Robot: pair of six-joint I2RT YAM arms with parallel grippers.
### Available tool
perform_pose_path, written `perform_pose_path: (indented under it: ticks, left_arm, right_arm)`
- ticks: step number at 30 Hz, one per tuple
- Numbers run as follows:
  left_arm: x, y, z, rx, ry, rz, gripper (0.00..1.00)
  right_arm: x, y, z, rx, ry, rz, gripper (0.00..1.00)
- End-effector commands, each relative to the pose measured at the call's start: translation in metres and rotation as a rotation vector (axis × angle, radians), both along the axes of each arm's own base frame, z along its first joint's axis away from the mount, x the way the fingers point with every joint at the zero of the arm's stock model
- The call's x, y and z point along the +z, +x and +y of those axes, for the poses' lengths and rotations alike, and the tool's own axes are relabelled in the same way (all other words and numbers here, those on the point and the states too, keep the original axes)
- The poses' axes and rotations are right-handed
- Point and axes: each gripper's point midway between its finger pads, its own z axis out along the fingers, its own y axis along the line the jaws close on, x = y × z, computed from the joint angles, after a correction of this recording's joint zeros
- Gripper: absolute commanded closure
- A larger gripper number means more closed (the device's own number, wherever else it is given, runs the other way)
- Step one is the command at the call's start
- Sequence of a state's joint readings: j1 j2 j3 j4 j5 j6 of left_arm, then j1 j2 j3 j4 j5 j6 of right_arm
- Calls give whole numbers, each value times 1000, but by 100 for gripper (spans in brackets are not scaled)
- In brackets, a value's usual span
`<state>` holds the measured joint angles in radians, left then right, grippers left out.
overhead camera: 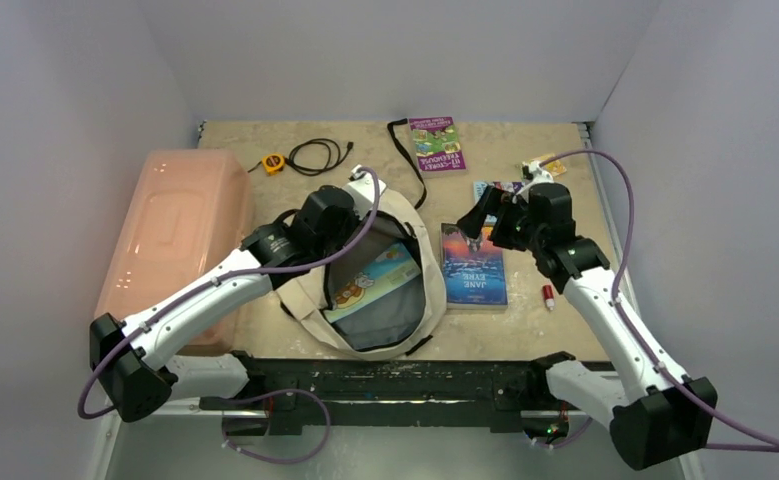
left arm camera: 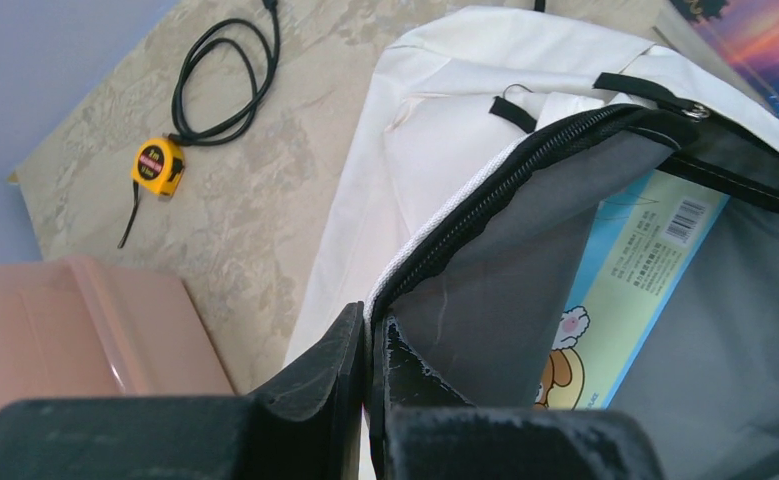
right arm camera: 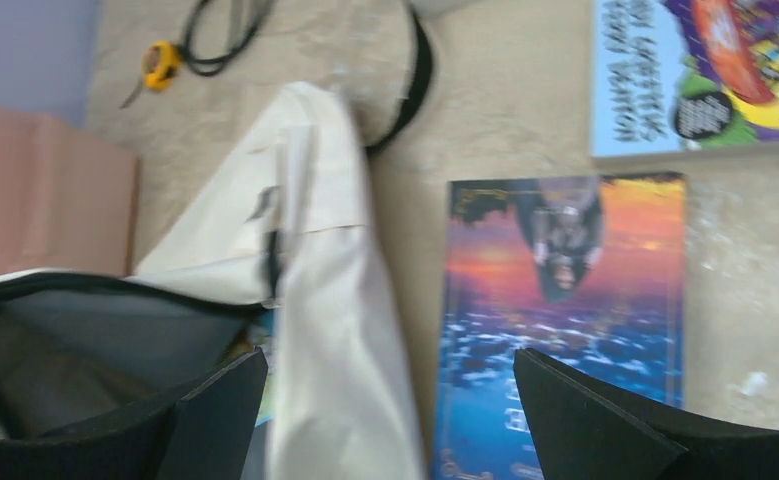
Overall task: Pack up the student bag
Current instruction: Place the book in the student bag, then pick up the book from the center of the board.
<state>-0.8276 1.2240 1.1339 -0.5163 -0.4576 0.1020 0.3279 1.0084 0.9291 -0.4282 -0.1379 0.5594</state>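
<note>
- Lying mouth-up at mid-table between the two arms, the bag (overhead camera: 427,300) gapes open, with a picture book (overhead camera: 370,285) already flat inside against the grey lining.
- Just beside the bag's right wall, a novel (overhead camera: 473,275) rests flat on the table, its long axis running near-to-far, parallel to that wall.
- Right gripper (overhead camera: 477,222) hangs by the novel's far end, jaws spread wide and holding nothing. Both fingers sit to the right of the bag's mouth.
- Left gripper (left arm camera: 367,340) is clamped tight on the bag's zipper rim at its left side, holding the mouth open.
- Right arm is by far the nearer to the novel. The next pick likely calls for a slight shift to the right, so the jaws span the novel's short width.
</note>
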Motion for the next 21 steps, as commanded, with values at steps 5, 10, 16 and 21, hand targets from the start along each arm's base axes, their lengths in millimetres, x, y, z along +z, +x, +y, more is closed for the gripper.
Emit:
perform_pose_path:
  ticks: [5, 10, 16, 21]
  left_arm:
    - [17, -18, 6, -88, -93, 88, 100]
    - [22, -50, -28, -186, -272, 276, 93]
    - [66, -62, -71, -232, -629, 315, 29]
    - [106, -67, -133, -396, -837, 378, 14]
  right_arm:
    - [-77, 23, -50, -113, 38, 124, 1]
    - [-104, 29, -73, -170, 13, 193, 1]
    - [-126, 23, -82, -190, -39, 248, 5]
    - [-136, 22, -99, -246, -118, 284, 15]
